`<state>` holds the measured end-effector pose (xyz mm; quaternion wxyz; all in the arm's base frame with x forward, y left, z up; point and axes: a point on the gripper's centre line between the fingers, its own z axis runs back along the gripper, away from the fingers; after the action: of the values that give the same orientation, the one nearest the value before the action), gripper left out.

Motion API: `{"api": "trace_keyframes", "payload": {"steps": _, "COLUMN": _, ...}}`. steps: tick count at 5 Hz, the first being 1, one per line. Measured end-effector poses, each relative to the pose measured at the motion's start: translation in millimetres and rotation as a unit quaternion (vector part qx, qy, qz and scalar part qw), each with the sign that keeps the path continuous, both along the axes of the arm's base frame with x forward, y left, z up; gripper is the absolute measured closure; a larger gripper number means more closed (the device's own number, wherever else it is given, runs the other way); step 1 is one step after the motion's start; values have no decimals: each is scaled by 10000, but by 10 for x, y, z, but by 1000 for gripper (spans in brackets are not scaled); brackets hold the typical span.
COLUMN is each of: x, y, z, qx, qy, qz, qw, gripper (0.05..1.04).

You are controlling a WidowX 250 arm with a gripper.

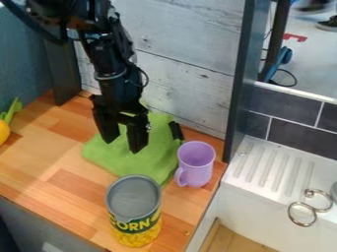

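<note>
The word "CORN" stands in bold yellow capitals on a dark green band of the label [135,226], which wraps the side of the can [133,210]. The first letter lies at the band's left edge, partly turned out of sight.

Toy kitchen, with wooden counter [69,170], white sink [260,197] and tiled wall [296,127]
</note>
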<state>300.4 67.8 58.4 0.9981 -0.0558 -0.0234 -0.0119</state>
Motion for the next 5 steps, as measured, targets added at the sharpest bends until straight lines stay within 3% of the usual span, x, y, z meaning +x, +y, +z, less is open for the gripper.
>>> {"api": "trace_keyframes", "payload": {"steps": 2, "x": 79, "y": 14, "z": -354, "qx": -132, "qy": 303, "qz": 99, "qw": 9994, "gripper": 83}}
{"api": "trace_keyframes", "payload": {"steps": 3, "x": 114, "y": -9, "z": -432, "qx": -251, "qy": 355, "qz": 104, "qw": 9990, "gripper": 83}}
{"api": "trace_keyframes", "payload": {"steps": 4, "x": 95, "y": 160, "z": -445, "qx": -71, "qy": 336, "qz": 356, "qw": 9988, "gripper": 83}}
{"api": "trace_keyframes", "payload": {"steps": 5, "x": -69, "y": 620, "z": -456, "qx": 494, "qy": 533, "qz": 1099, "qw": 9913, "gripper": 83}}
